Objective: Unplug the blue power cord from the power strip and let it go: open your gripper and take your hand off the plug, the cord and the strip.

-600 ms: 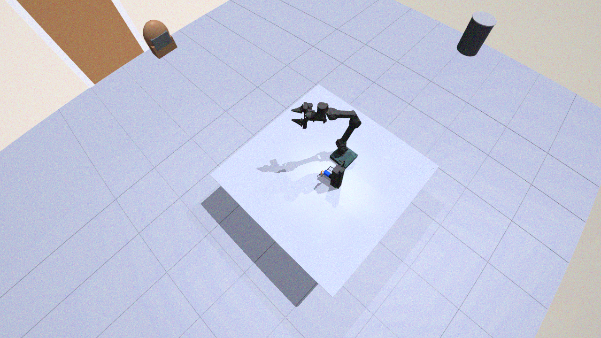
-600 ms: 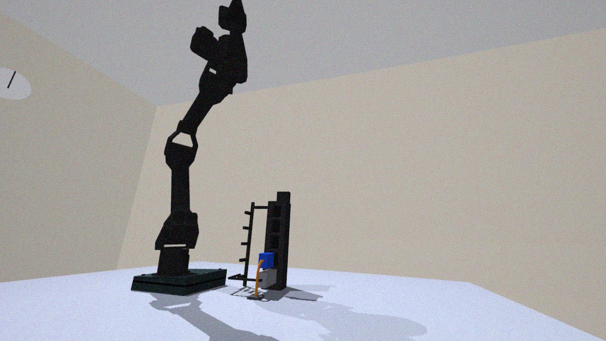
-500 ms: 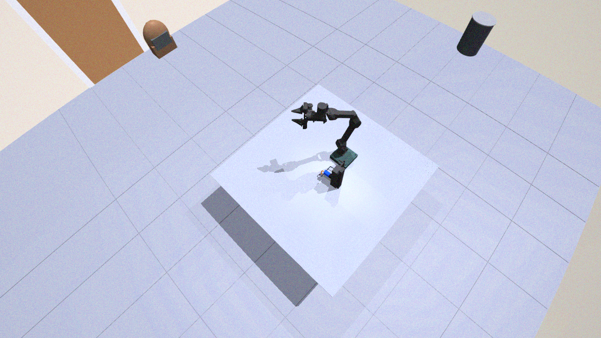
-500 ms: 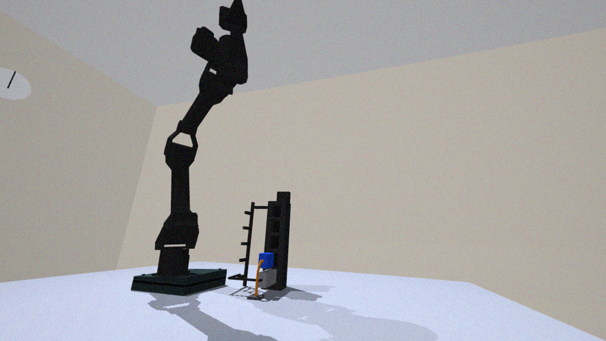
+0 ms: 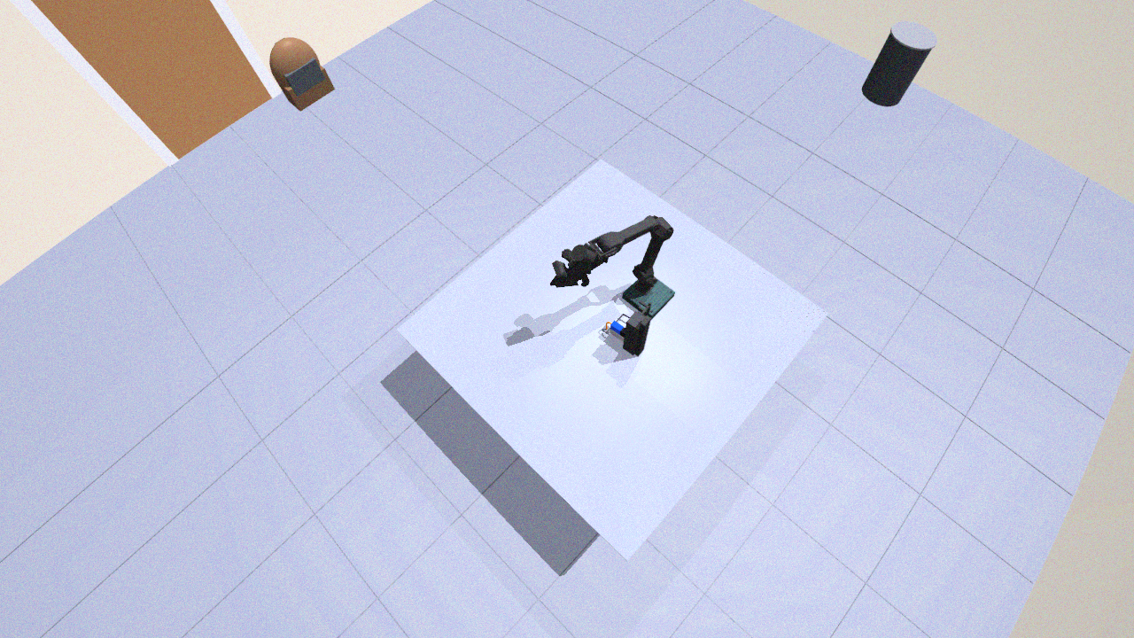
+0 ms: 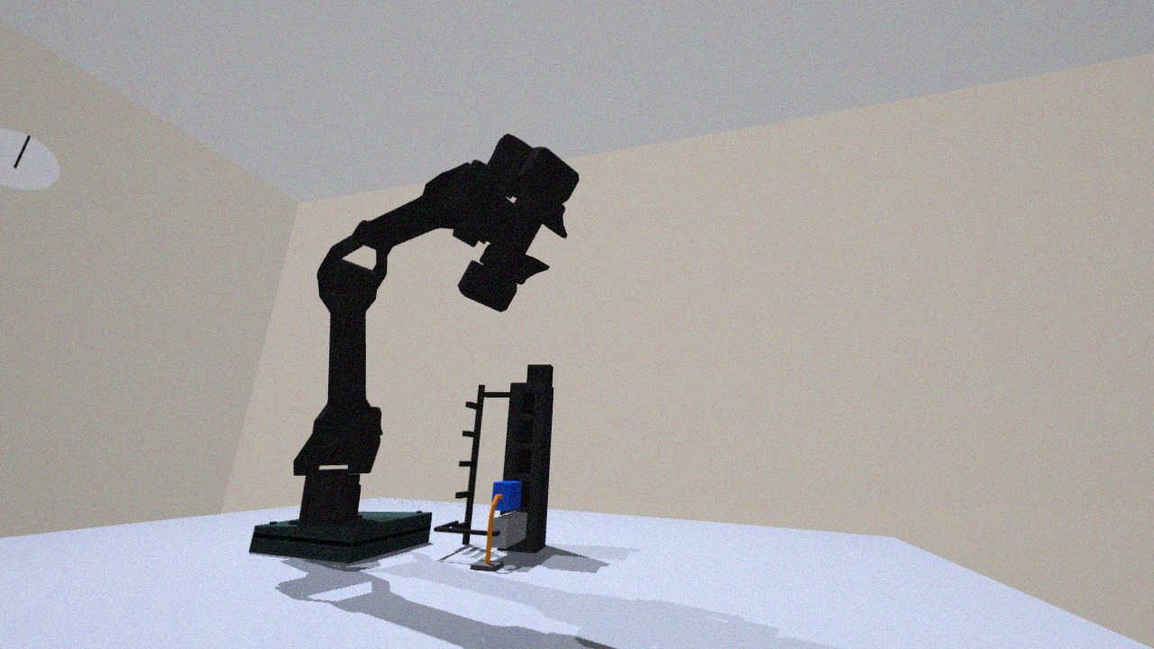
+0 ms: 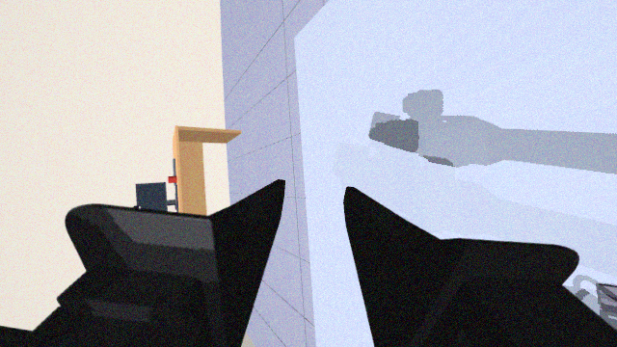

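Observation:
The black power strip (image 5: 635,336) (image 6: 542,460) stands upright on the table. The blue plug (image 5: 617,326) (image 6: 507,494) sits against the strip's face, low down, and looks seated there. An orange cord (image 6: 489,533) runs from it down to a small dark foot on the table. My gripper (image 6: 556,251) (image 7: 314,191) is partly open, with nothing between the fingers. It hangs high above the table, well above the strip and away from the plug. In the wrist view the plug does not show. Whether its prongs are fully in cannot be seen.
A grey block (image 6: 509,529) sits just below the plug on the strip. A thin black frame with short pegs (image 6: 474,460) stands in front of the strip, on the side towards the arm's base (image 5: 649,296) (image 6: 338,539). The white table (image 5: 713,396) (image 6: 807,564) carries them all.

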You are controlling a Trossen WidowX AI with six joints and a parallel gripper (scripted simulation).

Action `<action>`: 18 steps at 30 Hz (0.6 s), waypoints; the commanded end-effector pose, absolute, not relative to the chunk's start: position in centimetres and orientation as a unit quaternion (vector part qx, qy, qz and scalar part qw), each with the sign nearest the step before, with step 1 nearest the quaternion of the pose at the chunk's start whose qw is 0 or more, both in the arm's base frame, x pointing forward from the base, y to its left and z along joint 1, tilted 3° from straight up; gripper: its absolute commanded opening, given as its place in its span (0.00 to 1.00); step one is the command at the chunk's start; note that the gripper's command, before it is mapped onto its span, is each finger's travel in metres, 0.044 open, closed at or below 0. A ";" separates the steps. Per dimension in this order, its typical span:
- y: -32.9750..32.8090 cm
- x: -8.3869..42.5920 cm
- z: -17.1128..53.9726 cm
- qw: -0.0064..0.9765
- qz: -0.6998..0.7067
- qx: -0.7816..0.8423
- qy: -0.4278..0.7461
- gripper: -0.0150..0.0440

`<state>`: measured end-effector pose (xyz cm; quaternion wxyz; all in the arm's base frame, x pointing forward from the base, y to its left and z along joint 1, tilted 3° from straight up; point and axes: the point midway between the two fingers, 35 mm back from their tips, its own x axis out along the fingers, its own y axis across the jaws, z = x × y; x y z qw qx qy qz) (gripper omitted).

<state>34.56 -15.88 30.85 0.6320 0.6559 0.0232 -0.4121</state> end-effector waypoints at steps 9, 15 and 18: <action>-6.2 31.1 14.6 0.569 -0.478 0.571 0.350 0.53; -1.8 25.8 9.1 0.505 -0.505 0.496 0.493 0.53; -1.4 25.1 8.6 0.498 -0.508 0.487 0.507 0.53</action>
